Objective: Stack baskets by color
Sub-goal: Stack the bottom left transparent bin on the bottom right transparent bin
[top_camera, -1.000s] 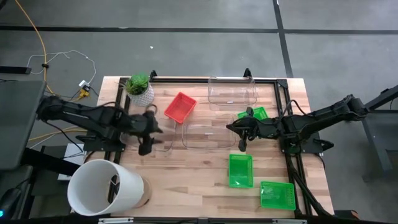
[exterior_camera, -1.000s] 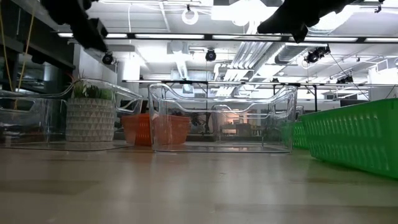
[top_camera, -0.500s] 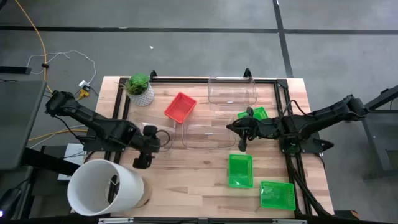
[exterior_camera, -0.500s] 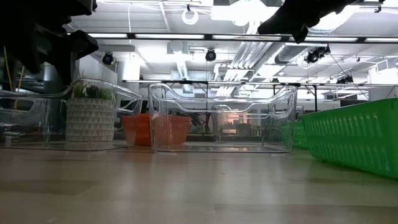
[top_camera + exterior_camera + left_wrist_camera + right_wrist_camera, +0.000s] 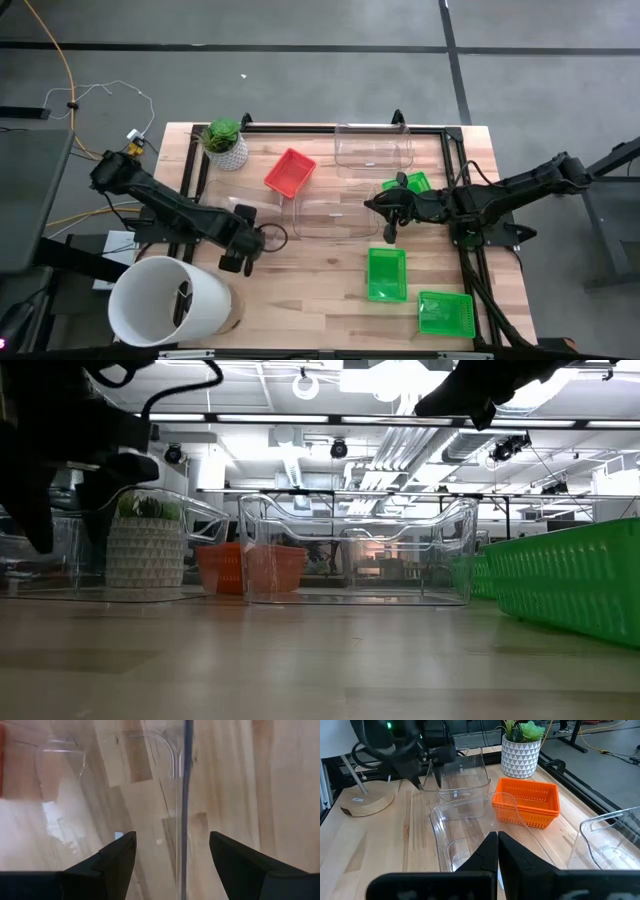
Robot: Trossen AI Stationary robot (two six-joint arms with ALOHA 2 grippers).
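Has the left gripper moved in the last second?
Yes. The left gripper has dropped away from the potted plant toward the white bucket, fingers open.

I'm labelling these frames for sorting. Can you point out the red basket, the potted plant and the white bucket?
red basket (image 5: 290, 172): high view, middle of its floor.
potted plant (image 5: 223, 133): high view, its green leaves.
white bucket (image 5: 140, 276): high view, its rim.

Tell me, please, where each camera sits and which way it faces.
High: above the table, facing straight down; both arms, left pincer, right pincer.
Low: at tabletop height, facing level across; dark arm parts above.
Left wrist: on the left arm, facing a clear basket's wall; open fingers.
Right wrist: on the right arm, facing the left arm; shut fingers.
Shared: red basket.
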